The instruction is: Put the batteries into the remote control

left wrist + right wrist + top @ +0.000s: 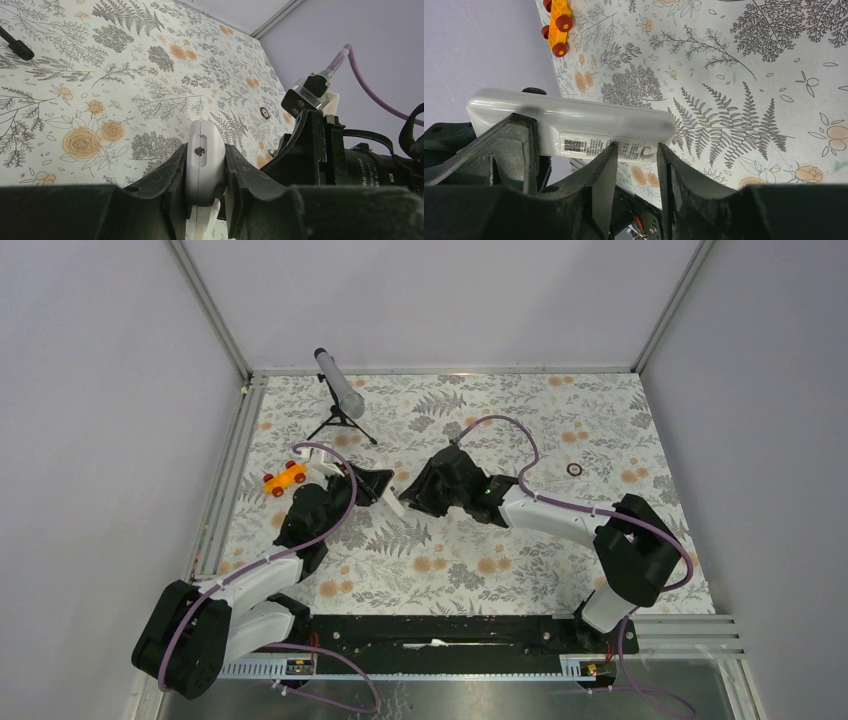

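Observation:
My left gripper (378,486) is shut on the white remote control (395,502) and holds it above the table. In the left wrist view the remote (204,162) stands end-on, clamped between both fingers. My right gripper (428,492) sits right against the remote's free end. In the right wrist view the remote (574,122) lies crosswise, label side towards me. My right gripper (636,149) is narrowly open, with its tips at the label and the small cover tab and nothing held between the fingers. No batteries show in any view.
An orange toy car (285,478) stands left of the left gripper and also shows in the right wrist view (558,22). A grey tube on a black tripod (340,388) stands at the back left. A thin black ring (574,468) lies at the right.

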Available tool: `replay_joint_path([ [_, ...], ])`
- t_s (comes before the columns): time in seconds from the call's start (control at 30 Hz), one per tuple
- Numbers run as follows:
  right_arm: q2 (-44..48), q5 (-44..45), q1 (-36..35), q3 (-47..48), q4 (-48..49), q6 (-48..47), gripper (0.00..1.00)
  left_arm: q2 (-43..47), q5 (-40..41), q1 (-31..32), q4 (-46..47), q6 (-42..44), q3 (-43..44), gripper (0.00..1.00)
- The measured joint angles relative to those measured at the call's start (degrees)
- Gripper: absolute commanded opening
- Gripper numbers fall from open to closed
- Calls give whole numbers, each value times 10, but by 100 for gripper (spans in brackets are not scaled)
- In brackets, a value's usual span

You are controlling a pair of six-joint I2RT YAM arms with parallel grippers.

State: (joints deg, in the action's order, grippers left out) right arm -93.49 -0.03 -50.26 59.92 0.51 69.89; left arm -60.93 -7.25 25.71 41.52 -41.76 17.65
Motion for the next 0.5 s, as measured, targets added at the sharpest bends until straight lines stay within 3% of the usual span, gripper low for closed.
replay_joint_path([
  [0.5, 0, -10, 0, -28, 53, 36, 41, 1, 2, 0, -7, -2, 0, 0],
])
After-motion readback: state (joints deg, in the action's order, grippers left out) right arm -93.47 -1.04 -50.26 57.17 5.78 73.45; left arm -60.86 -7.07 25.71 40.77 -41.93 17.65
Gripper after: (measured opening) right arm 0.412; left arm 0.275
